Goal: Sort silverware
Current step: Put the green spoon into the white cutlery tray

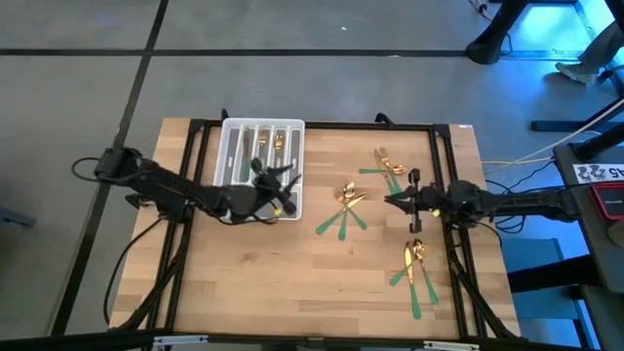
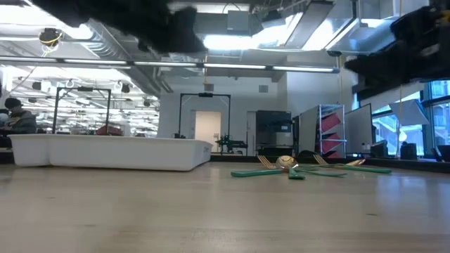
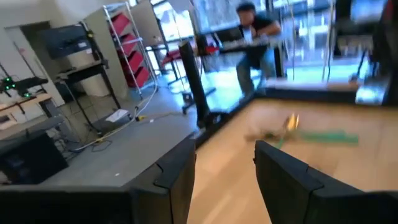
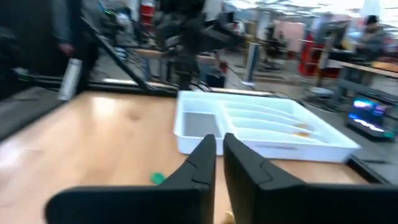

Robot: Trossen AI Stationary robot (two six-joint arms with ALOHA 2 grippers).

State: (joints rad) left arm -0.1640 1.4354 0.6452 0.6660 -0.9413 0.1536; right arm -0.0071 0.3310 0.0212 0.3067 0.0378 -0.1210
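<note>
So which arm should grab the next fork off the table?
Probably the right: its claw hangs among the loose silverware, empty. The left claw is over the white tray.

Silverware [image 1: 348, 198] lies right of the tray [image 1: 234, 156].

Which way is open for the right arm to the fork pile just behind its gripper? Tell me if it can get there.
Probably yes. The right gripper hangs above bare table beside the fork pile, with nothing between them. The left gripper is off over the tray.
</note>
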